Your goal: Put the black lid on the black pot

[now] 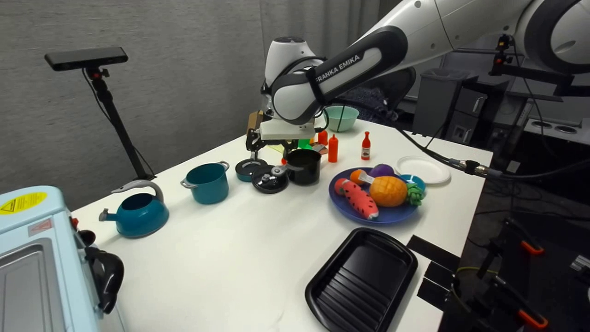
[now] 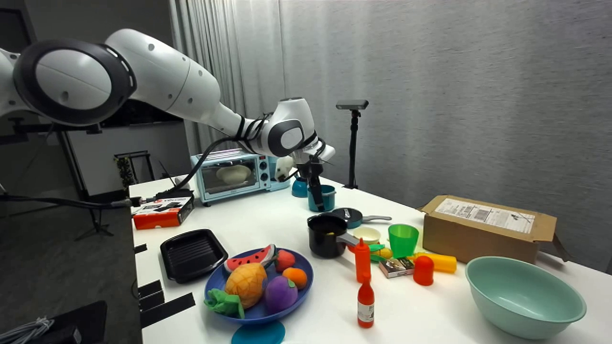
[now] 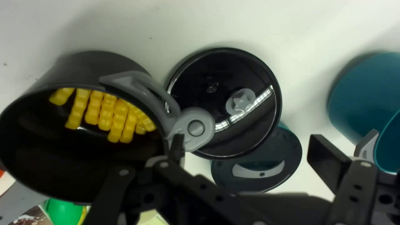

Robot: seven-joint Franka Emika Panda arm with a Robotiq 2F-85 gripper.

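The black pot (image 1: pixel 304 168) stands upright with yellow pieces inside; it also shows in an exterior view (image 2: pixel 326 239) and in the wrist view (image 3: pixel 103 67). The shiny black lid (image 1: pixel 268 180) lies beside it, overlapping the edge of a dark teal piece; in the wrist view the lid (image 3: pixel 203 72) shows a small clear-grey knob. A grey handle piece (image 3: pixel 203 123) with a round button lies over the lid's edge next to the pot. My gripper (image 1: pixel 271 156) is open and empty above the lid and the dark piece, its fingers wide apart in the wrist view (image 3: pixel 250 153).
The dark round piece with a greyish centre (image 3: pixel 275 159) lies under the lid's edge. The teal pot (image 1: pixel 209 184) and teal kettle (image 1: pixel 142 216) stand beside it. A red bottle (image 1: pixel 333 148), a blue plate of toy fruit (image 1: pixel 341 210) and a brown box (image 2: pixel 473 234) are nearby.
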